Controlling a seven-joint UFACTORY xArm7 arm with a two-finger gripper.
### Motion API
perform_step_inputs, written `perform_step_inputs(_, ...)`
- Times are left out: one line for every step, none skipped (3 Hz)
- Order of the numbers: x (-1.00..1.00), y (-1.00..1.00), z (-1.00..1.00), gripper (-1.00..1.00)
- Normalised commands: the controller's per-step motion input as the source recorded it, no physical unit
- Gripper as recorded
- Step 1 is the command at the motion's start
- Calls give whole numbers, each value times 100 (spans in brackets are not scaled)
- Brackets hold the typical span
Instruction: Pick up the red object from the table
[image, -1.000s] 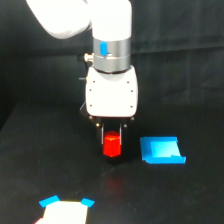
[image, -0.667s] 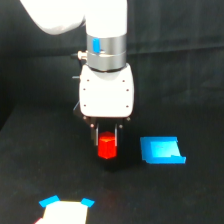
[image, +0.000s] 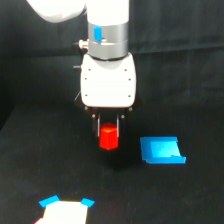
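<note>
The red object (image: 108, 138), a small hexagonal prism with a lighter top, sits between the two dark fingers of my gripper (image: 109, 133), which is shut on it. It hangs a little above the black table (image: 40, 165), with a faint shadow beneath it. The white gripper body (image: 109, 80) rises above it at the centre of the exterior view.
A flat bright blue piece (image: 161, 150) lies on the table just to the exterior view's right of the red object. A white piece with blue corners (image: 65, 210) lies at the bottom left edge of the view.
My gripper has risen and shifted slightly to the exterior view's left, carrying the red object up off the table. The blue piece has not moved.
</note>
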Motion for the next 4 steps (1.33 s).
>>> perform_step_inputs(-17,8,94,-99)
perform_step_inputs(23,-15,100,-100)
perform_step_inputs(0,-36,48,-96)
perform_step_inputs(-18,-17,34,-57)
